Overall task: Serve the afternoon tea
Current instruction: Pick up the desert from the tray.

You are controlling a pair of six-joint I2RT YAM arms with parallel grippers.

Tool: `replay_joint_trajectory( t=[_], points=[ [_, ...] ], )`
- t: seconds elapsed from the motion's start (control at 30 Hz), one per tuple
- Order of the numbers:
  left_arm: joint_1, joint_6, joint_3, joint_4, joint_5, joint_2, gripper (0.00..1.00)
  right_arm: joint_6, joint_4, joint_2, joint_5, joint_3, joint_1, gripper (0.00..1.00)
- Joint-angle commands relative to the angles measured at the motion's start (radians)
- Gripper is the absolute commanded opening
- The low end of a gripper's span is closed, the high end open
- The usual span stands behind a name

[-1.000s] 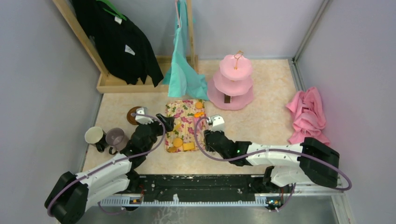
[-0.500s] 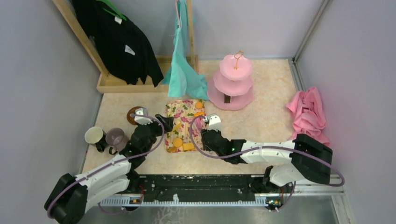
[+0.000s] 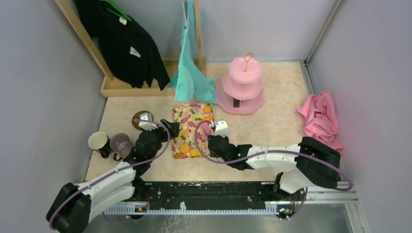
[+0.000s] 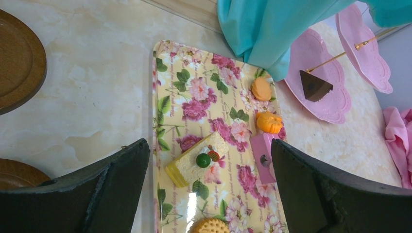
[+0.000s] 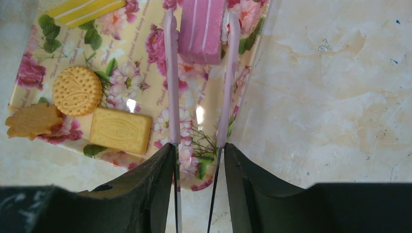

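Note:
A floral tray (image 3: 192, 116) holds the snacks. My right gripper (image 5: 198, 148) is shut on pink-tipped tongs (image 5: 170, 73), whose two arms straddle a pink cake slice (image 5: 201, 29) at the tray's right edge. My left gripper (image 4: 209, 148) is open and empty, hovering above a yellow cake slice (image 4: 197, 159). Two orange snacks (image 4: 269, 122) lie further up the tray. The pink three-tier stand (image 3: 241, 85) carries a brown slice (image 4: 315, 87) on its bottom tier. The cream mug (image 3: 98, 141) and mauve-grey mug (image 3: 120, 143) stand at the left, with a brown saucer (image 3: 138, 118) behind them.
Round (image 5: 77, 90), rectangular (image 5: 120, 130) and leaf-shaped (image 5: 31, 120) biscuits lie at the tray's near end. A teal cloth (image 3: 192, 77) hangs over the tray's far end. A wooden rack with black clothes (image 3: 124, 43) stands back left. A pink cloth (image 3: 320, 119) lies at the right.
My right arm has moved slightly left and down, with the tongs over the tray's right edge around the pink cake slice. My left arm has barely moved.

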Motion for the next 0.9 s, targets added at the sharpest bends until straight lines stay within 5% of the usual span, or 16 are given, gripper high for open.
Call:
replay_joint_trajectory(
  t=[0.0, 0.87],
  points=[
    [0.013, -0.005, -0.014, 0.007, 0.017, -0.02, 0.99, 0.017, 0.024, 0.013, 0.015, 0.069, 0.013, 0.42],
    [0.034, -0.016, -0.036, 0.01, 0.043, -0.036, 0.99, 0.066, -0.03, 0.084, 0.016, 0.11, 0.039, 0.43]
  ],
)
